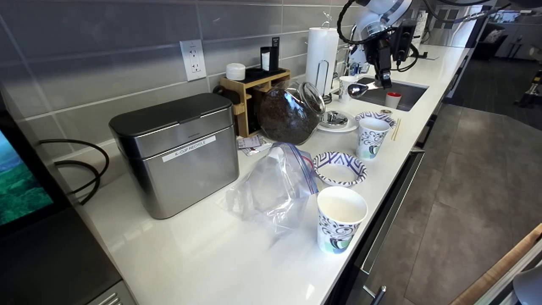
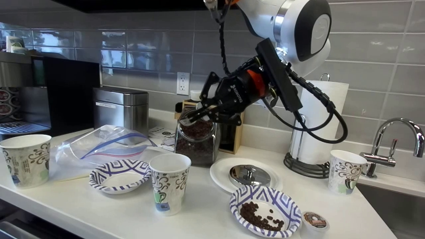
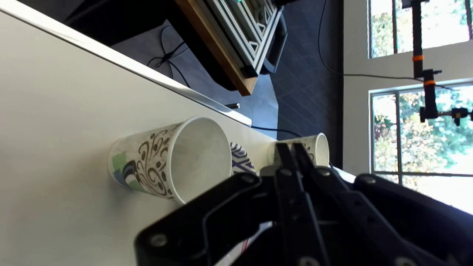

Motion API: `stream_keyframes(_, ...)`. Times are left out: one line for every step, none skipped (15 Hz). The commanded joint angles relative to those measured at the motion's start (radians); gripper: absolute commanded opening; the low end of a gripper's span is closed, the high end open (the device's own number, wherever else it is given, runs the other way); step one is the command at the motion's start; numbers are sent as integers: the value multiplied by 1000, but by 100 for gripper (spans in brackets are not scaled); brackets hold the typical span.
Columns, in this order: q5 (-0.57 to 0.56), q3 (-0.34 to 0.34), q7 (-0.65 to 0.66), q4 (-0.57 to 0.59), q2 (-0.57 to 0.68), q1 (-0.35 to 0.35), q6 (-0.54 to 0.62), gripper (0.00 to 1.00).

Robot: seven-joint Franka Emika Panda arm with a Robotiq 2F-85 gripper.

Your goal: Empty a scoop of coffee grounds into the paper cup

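The paper cup, tall and white with a printed pattern, stands upright mid-counter in both exterior views (image 1: 372,140) (image 2: 170,182) and looks empty in the wrist view (image 3: 166,159). A like cup stands at the counter's near end (image 1: 338,224) (image 2: 25,162), partly behind the fingers in the wrist view (image 3: 314,147). My gripper (image 1: 386,83) is shut on the handle of a silver scoop (image 1: 358,90), high above the counter. In an exterior view the gripper (image 2: 194,117) is tilted before the jar. The fingers (image 3: 289,147) nearly meet. The scoop's contents are hidden.
A tilted glass jar (image 1: 290,114) of dark coffee stands by the wall. One patterned bowl (image 1: 340,169) sits between the cups; another (image 2: 289,212) holds beans. A plastic bag (image 1: 275,186), lid on a plate (image 2: 249,176), third cup (image 2: 347,171), paper towels (image 2: 318,122) and sink surround.
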Motion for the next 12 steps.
stream_keyframes(-107, -21, -156, -155, -114, 20, 48, 1)
stream_keyframes(-125, -26, -177, -186, -136, 25, 79, 1)
stream_keyframes(-141, -29, -195, -213, -155, 29, 101, 1)
stream_keyframes(-153, -32, -213, -241, -173, 33, 127, 1)
stream_keyframes(-165, -35, -227, -269, -192, 39, 154, 1)
stream_keyframes(-182, -40, -240, -300, -211, 46, 189, 1)
stream_keyframes(-191, -44, -245, -329, -230, 52, 223, 1)
stream_keyframes(-197, -47, -254, -360, -250, 57, 260, 1)
stream_keyframes(-200, -47, -264, -392, -268, 62, 285, 1)
stream_keyframes(-207, -49, -270, -422, -287, 69, 320, 1)
stream_keyframes(-214, -51, -280, -448, -302, 74, 341, 1)
stream_keyframes(-218, -53, -285, -473, -318, 79, 363, 1)
